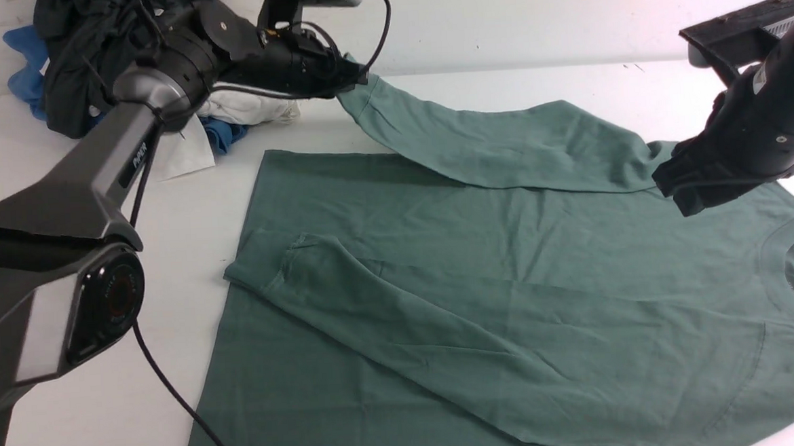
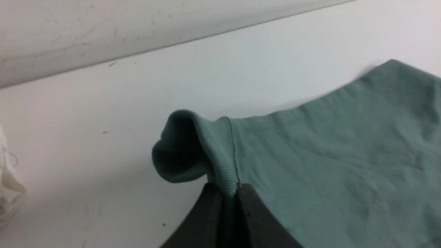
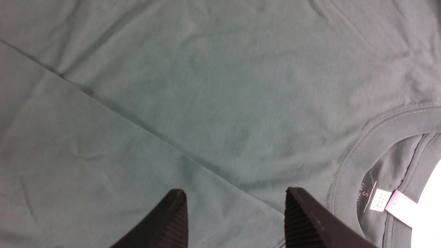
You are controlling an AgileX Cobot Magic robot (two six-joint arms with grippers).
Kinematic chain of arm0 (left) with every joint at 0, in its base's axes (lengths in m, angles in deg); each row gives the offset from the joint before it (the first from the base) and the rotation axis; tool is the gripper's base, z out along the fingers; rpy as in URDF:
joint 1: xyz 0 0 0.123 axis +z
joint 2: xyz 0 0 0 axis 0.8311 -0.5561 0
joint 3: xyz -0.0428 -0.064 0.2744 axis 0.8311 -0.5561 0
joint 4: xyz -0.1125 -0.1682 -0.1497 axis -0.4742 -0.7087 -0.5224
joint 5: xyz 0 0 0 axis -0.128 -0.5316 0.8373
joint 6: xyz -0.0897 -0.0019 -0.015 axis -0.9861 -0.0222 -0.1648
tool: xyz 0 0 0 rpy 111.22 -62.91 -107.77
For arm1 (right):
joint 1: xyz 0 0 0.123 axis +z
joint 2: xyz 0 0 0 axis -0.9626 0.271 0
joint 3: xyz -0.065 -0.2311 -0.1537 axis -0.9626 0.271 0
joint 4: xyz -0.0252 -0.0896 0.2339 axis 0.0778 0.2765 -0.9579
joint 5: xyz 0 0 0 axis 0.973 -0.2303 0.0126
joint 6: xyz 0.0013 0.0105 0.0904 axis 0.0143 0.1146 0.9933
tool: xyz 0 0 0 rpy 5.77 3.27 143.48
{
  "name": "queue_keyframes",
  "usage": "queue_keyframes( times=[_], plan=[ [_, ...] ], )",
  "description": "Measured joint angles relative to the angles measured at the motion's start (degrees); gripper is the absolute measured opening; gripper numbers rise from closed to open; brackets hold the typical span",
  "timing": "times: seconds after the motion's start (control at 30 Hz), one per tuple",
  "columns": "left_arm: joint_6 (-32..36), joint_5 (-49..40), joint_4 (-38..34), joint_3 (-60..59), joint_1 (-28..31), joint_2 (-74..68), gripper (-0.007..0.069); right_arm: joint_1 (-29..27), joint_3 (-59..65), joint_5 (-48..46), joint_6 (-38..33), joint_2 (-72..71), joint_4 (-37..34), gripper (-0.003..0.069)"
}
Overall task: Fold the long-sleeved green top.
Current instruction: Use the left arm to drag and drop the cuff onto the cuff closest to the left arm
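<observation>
Right now the large sage-green cotton jersey long-sleeved top [image 1: 480,259] lies spread flat on the white table [image 1: 186,213]. Its ribbed crew neck [image 1: 775,244] is the landmark for everything else.

One long sleeve [image 1: 401,304] is already laid across the torso, running from the neck side toward the hem. The other sleeve [image 1: 501,143] is the one that matters. Its long axis runs from the shoulder just beside the neck, slanting away from the neck toward the table's far edge, and ends at the ribbed cuff [image 2: 220,162].

The black two-fingered left gripper [image 2: 229,188] is clamped on that cuff. Its jaws are pressed together with the rib fabric pinched between them, and the cuff's open end curls loose beyond the tips. The held point is thus the part of that sleeve farthest from the neck, lifted off the table at that end.

The black right gripper [image 3: 236,196] hovers just beside the neck, over the chest. Its jaws are spread wide and hold nothing.

The coming move looks to be the left arm's: carry the cuff back toward the torso, swinging the sleeve about its shoulder. The right arm, much nearer the neck, seems best placed to pin that shoulder. The pinch takes only a narrow bite of rib, so it could slip.
</observation>
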Motion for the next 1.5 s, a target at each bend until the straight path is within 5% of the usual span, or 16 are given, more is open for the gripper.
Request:
queue_keyframes(
  times=[0.43, 0.77, 1.5],
  plan=[
    [-11.37, -18.54, 12.81, -3.13, 1.80, 15.30, 0.0016, 0.00, 0.00, 5.73, 0.84, 0.00, 4.59, 0.0365],
    [-13.41, -27.44, 19.35, -23.52, 1.88, 30.86, 0.0016, 0.00, 0.00, 7.23, 1.12, 0.00, 5.16, 0.0365],
    [-10.18, -12.41, 20.90, -65.08, 1.88, 38.57, 0.0021, 0.00, 0.00, 7.23, 0.57, 0.00, 4.50, 0.0365]
  ],
)
